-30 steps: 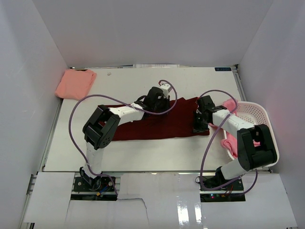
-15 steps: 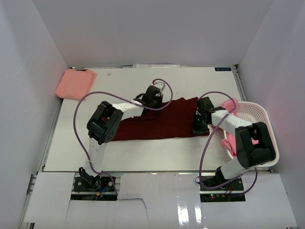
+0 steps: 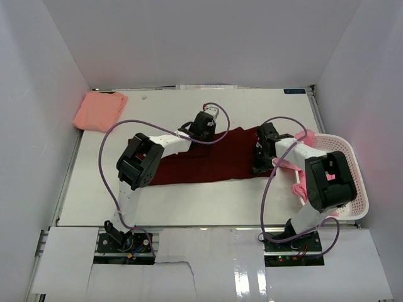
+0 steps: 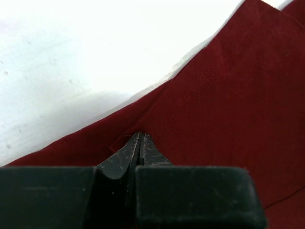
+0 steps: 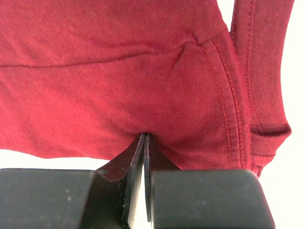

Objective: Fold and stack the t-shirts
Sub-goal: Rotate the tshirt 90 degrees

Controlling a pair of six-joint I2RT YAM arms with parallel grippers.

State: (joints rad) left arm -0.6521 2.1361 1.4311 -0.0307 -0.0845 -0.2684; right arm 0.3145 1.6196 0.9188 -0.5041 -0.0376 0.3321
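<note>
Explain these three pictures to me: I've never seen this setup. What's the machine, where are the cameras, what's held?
Two robot arms are bolted at the near edge of a white table. The wide picture looks down from above and behind them; the close-ups come from a camera on each wrist. A maroon t-shirt lies spread mid-table. The left arm's fingers pinch its far edge; the right arm's fingers pinch its right end. A folded salmon t-shirt sits far left, and a white basket at right holds pink clothing.

Nothing can be read; the small blue sticker (image 3: 293, 91) is too blurred
</note>
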